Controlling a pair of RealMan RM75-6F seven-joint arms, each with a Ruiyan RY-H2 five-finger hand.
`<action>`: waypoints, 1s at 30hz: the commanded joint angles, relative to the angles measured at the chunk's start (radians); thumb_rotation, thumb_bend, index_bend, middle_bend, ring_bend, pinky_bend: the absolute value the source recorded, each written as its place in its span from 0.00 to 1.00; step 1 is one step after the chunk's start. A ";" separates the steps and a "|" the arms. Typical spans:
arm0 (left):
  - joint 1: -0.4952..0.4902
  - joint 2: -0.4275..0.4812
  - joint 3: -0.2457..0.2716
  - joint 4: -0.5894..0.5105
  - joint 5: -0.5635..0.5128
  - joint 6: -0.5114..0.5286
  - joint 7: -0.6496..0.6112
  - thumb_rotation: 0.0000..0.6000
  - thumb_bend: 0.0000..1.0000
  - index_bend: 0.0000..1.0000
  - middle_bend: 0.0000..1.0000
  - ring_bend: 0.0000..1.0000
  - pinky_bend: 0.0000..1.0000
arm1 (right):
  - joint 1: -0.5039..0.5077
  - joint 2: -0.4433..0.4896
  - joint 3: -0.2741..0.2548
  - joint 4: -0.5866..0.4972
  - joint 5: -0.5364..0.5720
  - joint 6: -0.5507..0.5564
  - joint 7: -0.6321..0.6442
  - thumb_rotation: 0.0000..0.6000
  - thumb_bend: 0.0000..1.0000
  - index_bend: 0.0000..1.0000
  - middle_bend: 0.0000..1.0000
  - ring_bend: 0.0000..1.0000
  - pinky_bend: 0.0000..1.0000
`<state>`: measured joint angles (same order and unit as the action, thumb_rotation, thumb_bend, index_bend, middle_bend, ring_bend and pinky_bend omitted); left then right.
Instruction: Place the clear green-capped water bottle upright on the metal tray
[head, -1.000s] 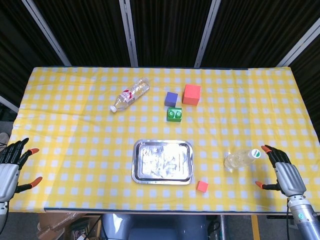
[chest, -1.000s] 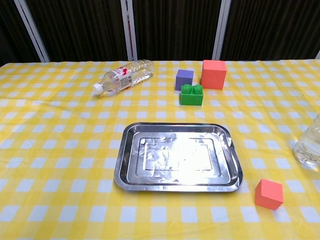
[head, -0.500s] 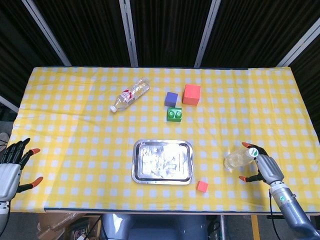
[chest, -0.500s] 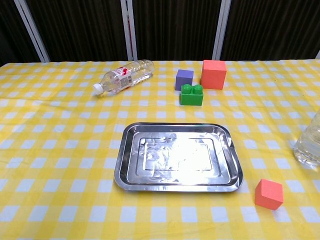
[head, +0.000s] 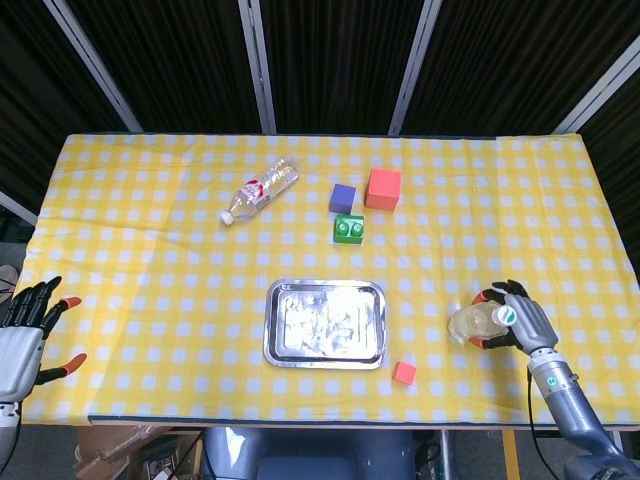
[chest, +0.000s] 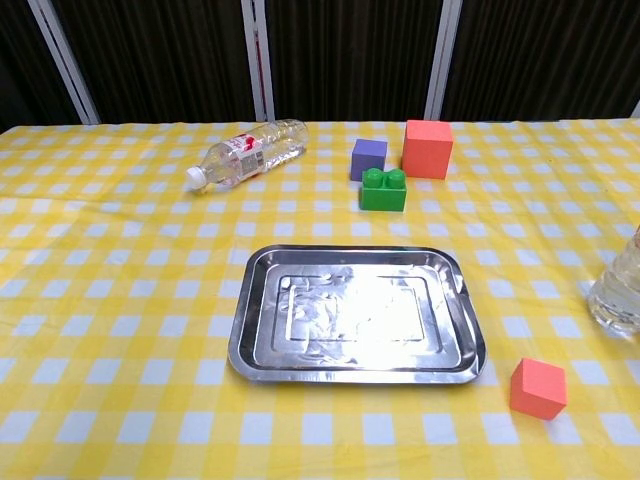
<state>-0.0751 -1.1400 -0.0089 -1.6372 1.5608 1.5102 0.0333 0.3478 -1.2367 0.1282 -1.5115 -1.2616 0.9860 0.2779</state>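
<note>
Green-capped bottle (head: 480, 319) stands on the checked cloth at the table's right side, well apart from the metal tray (head: 276, 340), with a small red cube (head: 404, 373) lying between the two and nearer the tray. In the chest view only its clear lower body shows at the right edge. Long axis looks near vertical, cap up: head view sees the cap almost end-on.

Right hand (head: 517, 318) wraps the bottle's body around mid-height, fingers curled round well below the cap; looks like a grip, though contact on the far side is hidden. Left hand (head: 25, 335) idle at the near left edge, fingers spread, holding nothing.

Handling, my judgement: thin clear plastic, smooth, likely slippery and squashy; fill level unreadable, so weight unknown. A hold on the body should steady it better than the neck
</note>
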 joint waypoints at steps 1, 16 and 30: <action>-0.001 0.000 0.002 -0.004 -0.001 -0.004 0.004 1.00 0.19 0.23 0.00 0.00 0.00 | -0.015 -0.027 0.010 0.025 0.004 0.038 0.009 1.00 0.17 0.67 0.54 0.25 0.00; -0.002 0.001 0.002 -0.007 0.001 -0.004 0.002 1.00 0.19 0.23 0.00 0.00 0.00 | 0.015 0.054 0.034 -0.129 -0.009 0.013 0.024 1.00 0.18 0.72 0.57 0.29 0.00; 0.005 -0.002 -0.009 0.007 0.034 0.049 -0.049 1.00 0.19 0.23 0.00 0.00 0.00 | 0.158 0.125 0.076 -0.440 0.186 -0.102 -0.244 1.00 0.18 0.72 0.57 0.31 0.00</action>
<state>-0.0730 -1.1383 -0.0136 -1.6348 1.5881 1.5460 -0.0060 0.4713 -1.1132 0.1993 -1.9160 -1.1084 0.9088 0.0815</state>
